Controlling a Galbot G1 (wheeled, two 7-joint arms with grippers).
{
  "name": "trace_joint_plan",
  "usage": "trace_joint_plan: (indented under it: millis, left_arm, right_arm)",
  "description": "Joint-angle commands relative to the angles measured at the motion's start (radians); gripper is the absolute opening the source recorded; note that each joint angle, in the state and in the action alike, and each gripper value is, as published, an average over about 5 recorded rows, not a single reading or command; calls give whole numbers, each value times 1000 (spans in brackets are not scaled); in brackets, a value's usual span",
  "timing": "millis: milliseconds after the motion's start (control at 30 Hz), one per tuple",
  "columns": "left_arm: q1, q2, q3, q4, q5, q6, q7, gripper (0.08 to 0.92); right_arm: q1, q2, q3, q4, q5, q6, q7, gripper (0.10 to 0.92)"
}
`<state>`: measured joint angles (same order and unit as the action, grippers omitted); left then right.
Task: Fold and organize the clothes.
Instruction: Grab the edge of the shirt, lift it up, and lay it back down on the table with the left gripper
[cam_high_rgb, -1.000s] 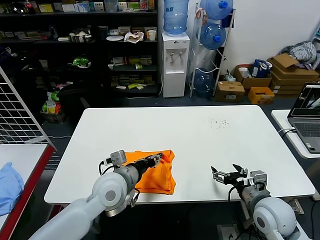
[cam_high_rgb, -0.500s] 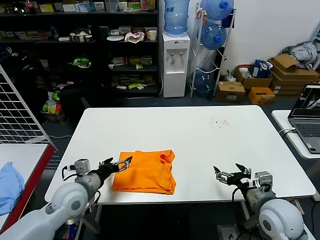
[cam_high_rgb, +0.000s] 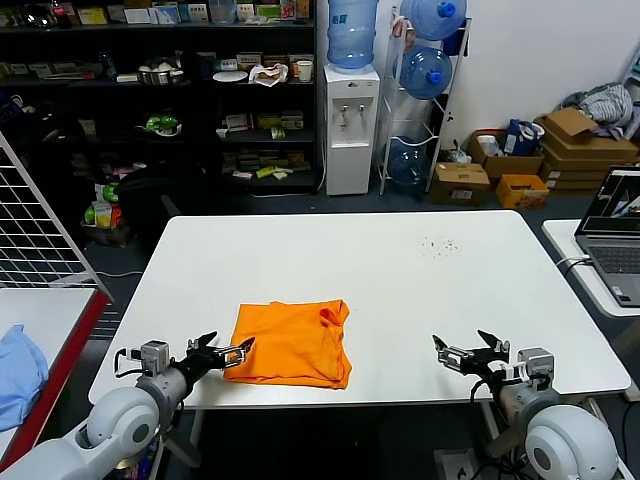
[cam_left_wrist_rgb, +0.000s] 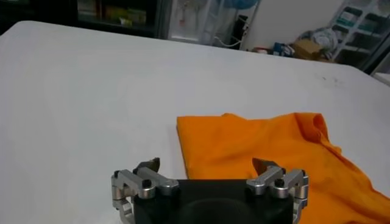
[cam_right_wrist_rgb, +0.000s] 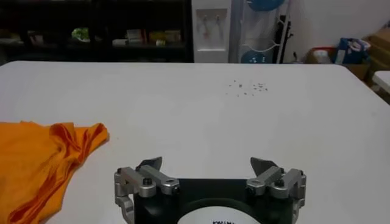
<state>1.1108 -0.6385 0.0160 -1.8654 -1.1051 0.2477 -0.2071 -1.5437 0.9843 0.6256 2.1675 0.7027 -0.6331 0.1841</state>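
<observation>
The soft bright orange T-shirt lies folded near the white counter's front edge. Left claw and right claw gape wide, empty. A bump could undo the fold

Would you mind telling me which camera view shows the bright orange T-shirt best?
The head view: the folded bright orange fabric T-shirt lies there whole. The left wrist view shows most of it, cut off at the frame's edge; the right wrist view shows only one end.

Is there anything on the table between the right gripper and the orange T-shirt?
No. In the head view only bare white table lies between the right gripper and the orange T-shirt. The right wrist view shows the same.
</observation>
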Motion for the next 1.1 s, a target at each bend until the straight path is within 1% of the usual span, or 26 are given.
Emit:
trace_joint_plan:
  millis: [33, 233, 467, 567, 1100]
  left_arm:
    - [12, -45, 6, 39, 47, -12, 35, 921]
    - [-11, -68, 18, 60, 43, -11, 19, 921]
    - [-35, -73, 41, 71, 31, -3, -6, 917]
    - [-44, -77, 49, 77, 30, 0, -12, 880]
    - [-50, -97, 56, 76, 15, -2, -33, 411]
  right_arm:
    - [-6, 0, 3, 0, 0, -2, 3, 921]
    - [-2, -1, 0, -6, 0, -2, 3, 921]
    - [6, 0, -7, -16, 0, -2, 4, 921]
    - [11, 2, -12, -20, -1, -2, 4, 921]
    - [20, 0, -15, -30, -1, -2, 4, 921]
